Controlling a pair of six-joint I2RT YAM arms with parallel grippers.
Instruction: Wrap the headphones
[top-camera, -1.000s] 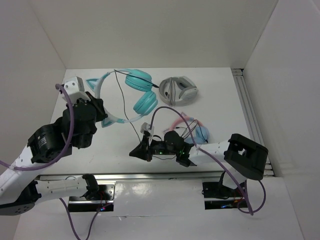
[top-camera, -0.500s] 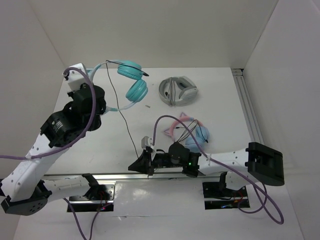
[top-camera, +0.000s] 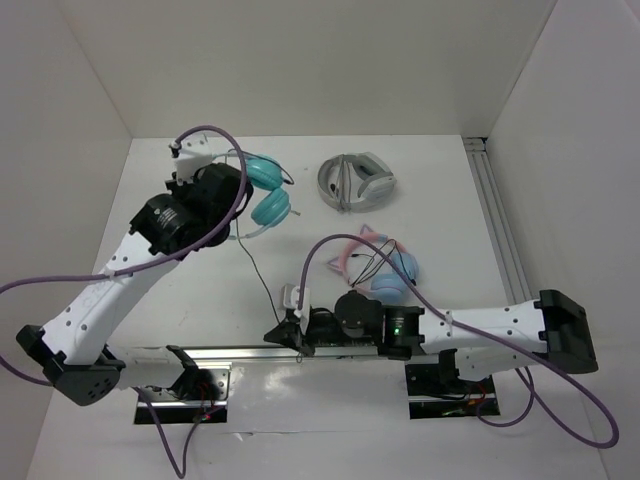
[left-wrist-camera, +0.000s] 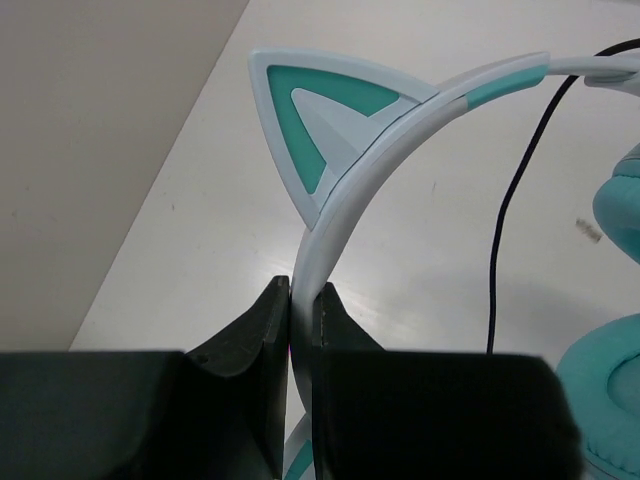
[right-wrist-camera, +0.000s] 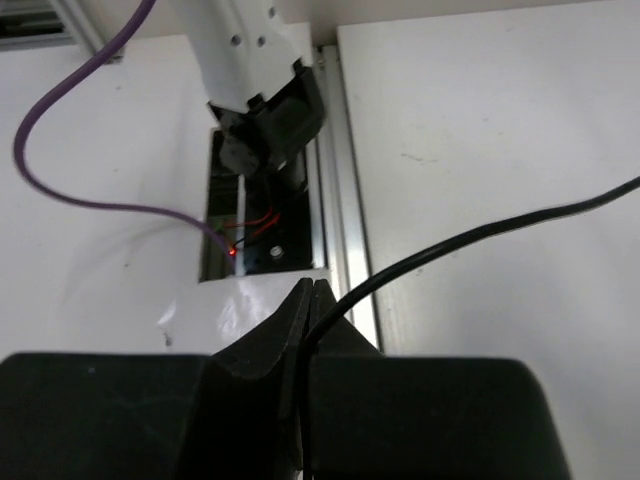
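The teal headphones (top-camera: 266, 189) hang from my left gripper (top-camera: 232, 207), both round earcups stacked close together. In the left wrist view the left gripper (left-wrist-camera: 302, 290) is shut on the pale headband (left-wrist-camera: 340, 210) just below a pointed cat ear (left-wrist-camera: 310, 110), with a teal earcup (left-wrist-camera: 610, 390) at the right edge. The thin black cable (top-camera: 258, 270) runs from the headphones down to my right gripper (top-camera: 276, 330) at the table's near edge. The right wrist view shows the right gripper (right-wrist-camera: 308, 290) shut on that cable (right-wrist-camera: 470, 240).
A grey-white folded pair (top-camera: 355, 182) lies at the back right of centre. A pink-banded cat-ear pair with blue earcups (top-camera: 385, 265) lies just behind my right arm. A metal rail (top-camera: 495, 210) runs along the right side, and another (top-camera: 220, 352) along the near edge. White walls enclose the table.
My left arm has swung right with the headphones, bringing them lower over the table. The right gripper has drawn the cable toward the near edge and closed fully on it.
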